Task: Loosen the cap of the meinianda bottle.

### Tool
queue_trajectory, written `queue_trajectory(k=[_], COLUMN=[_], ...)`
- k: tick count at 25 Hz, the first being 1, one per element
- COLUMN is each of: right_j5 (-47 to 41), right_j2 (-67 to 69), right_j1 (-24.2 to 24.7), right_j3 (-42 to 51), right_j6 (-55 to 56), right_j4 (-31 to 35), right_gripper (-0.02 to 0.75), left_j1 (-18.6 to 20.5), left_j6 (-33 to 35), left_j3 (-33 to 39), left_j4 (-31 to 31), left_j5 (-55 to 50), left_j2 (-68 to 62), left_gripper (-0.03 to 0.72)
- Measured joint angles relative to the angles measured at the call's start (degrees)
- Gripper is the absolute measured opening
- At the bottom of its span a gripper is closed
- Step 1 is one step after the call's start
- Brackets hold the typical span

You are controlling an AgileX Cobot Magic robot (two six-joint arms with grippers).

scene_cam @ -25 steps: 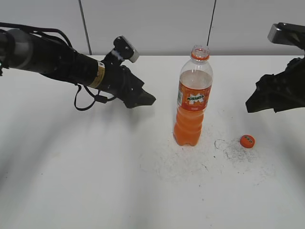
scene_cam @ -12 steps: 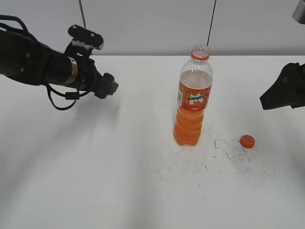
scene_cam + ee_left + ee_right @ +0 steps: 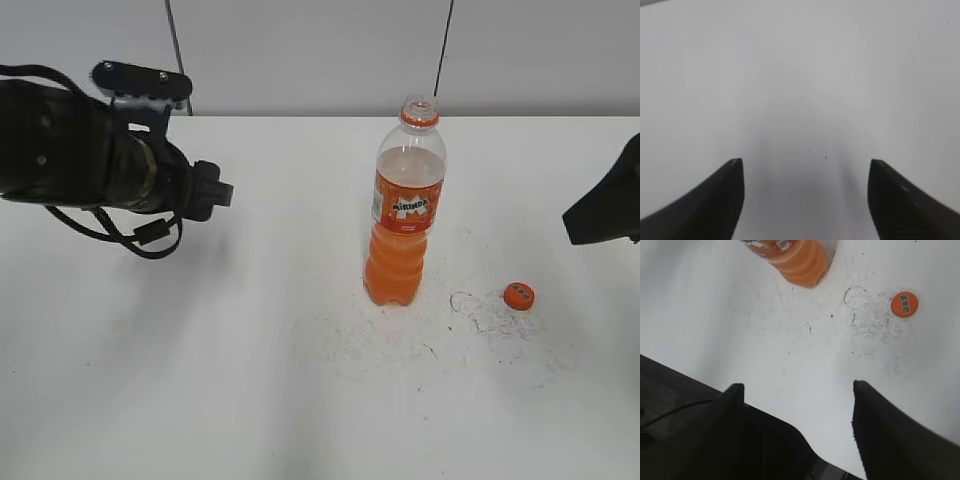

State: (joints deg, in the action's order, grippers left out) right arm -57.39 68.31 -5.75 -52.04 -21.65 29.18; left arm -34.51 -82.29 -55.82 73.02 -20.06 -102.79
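Here, ribbed round cap (image 3: 519, 295) lies beside clear bottle (image 3: 405, 210).

White table (image 3: 200, 380) w/ a matte top, running back to a pale wall. Meinianda bottle (image 3: 404, 215) stands upright on it, a bit right of centre, mouth open, orange drink filling approx the lower half. The cap (image 3: 518, 295) lies flat on the surface to the bottle's right, near but apart, printed top facing up; in the right wrist view it's the orange disc (image 3: 904, 304) beside the bottle's base (image 3: 799, 260). Dark scuff marks (image 3: 480, 315) and thin scratches spread over the tabletop around the bottle's foot and under the cap. Left part of the table bare, only soft grey shadows on it
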Motion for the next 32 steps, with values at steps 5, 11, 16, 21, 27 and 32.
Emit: queue_trajectory(k=[5,11,16,21,27,32], right_j5=[-3.7,-7.3,-10.8,-11.9,-12.1,-12.2], right_j2=[-3.9,-10.4,-16.2,-26.9,-36.3,-44.9], right_j1=[0.0,0.0,0.0,0.0,0.0,0.0], right_j3=[0.0,0.0,0.0,3.1,9.7,14.7], right_j6=[0.0,0.0,0.0,0.0,2.1,3.7], right_j4=[0.1,-1.7,-4.0,-6.9,-8.8,-13.0], right_gripper=[0.496,0.496,0.496,0.496,0.496,0.496], left_j1=[-4.0,-5.6,-5.6,-5.6,-5.6,-5.6], left_j6=[15.1,30.5,43.0,49.6,58.8,64.0], left_j3=[0.3,0.3,0.3,0.3,2.2,9.4], left_j4=[-18.5,-34.7,-41.6,-43.9,-49.1,-53.2], left_j5=[-8.5,-17.2,-28.0,-34.6,-37.8,-40.2], left_j2=[6.4,15.3,24.3,35.2,49.9,64.7], left_gripper=[0.59,0.588,0.569,0.543,0.508,0.483])
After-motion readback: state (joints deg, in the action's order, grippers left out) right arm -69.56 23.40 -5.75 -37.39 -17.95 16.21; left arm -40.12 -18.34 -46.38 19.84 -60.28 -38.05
